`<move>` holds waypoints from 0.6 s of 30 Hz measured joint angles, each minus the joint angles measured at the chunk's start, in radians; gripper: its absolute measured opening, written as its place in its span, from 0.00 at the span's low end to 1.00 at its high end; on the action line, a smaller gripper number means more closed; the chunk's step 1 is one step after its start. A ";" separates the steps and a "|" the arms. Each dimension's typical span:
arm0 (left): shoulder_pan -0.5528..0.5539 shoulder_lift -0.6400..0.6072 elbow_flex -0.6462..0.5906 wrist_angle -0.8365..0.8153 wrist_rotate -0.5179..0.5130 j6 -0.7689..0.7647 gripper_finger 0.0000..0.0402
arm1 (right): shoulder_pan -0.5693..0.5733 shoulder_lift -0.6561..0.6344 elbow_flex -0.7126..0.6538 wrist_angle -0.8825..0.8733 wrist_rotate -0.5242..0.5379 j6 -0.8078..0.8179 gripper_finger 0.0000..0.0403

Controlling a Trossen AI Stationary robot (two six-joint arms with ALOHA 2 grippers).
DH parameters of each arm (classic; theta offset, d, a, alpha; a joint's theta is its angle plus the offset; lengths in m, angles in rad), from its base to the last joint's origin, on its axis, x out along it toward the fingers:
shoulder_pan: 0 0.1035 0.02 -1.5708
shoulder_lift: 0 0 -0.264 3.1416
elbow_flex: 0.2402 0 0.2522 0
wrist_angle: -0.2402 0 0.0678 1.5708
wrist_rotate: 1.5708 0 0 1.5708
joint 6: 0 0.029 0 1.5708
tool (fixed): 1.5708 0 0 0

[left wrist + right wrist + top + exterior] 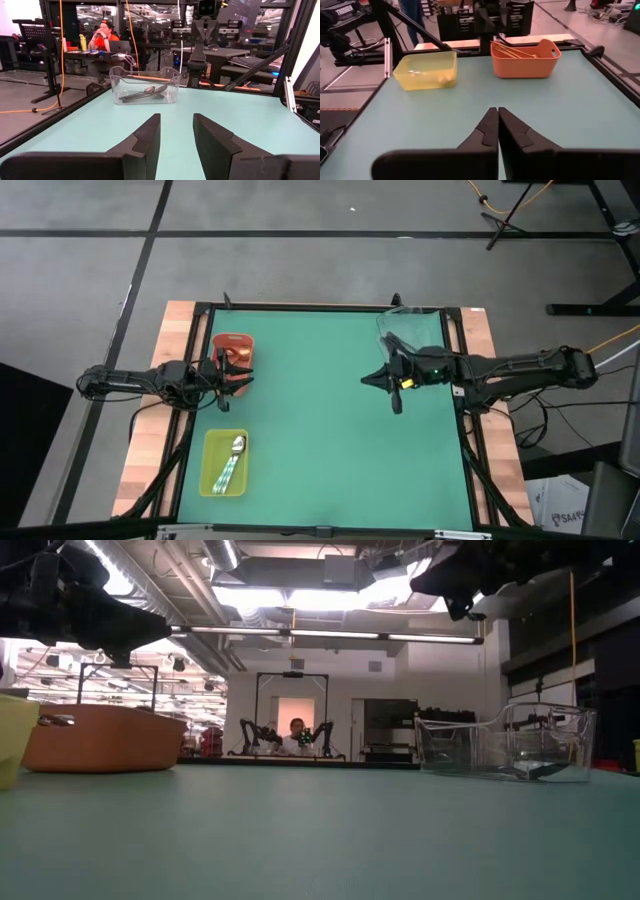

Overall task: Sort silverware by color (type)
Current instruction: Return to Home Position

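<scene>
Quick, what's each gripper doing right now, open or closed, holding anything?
Left gripper: open, empty, over the orange plastic bin.
Right gripper: shut, holding nothing, near the clear plastic bin.

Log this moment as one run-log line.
left gripper: open, above orange bin | right gripper: shut, near clear bin | gold spoons in orange bin | mint-handled spoon in yellow bin | dark spoons in clear bin

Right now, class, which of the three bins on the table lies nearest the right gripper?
The clear plastic bin, on the table's right side beside the right gripper; the orange bin and yellow-green bin both sit along the left edge.
</scene>
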 joint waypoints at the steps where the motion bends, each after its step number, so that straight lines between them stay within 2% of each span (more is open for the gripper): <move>1: 0.000 0.000 0.000 0.000 0.000 0.000 0.27 | 0.003 0.000 0.000 0.000 -0.001 0.000 0.00; 18: 0.000 0.000 0.000 0.000 0.000 0.000 0.27 | 0.004 0.000 0.000 -0.008 -0.009 0.000 0.00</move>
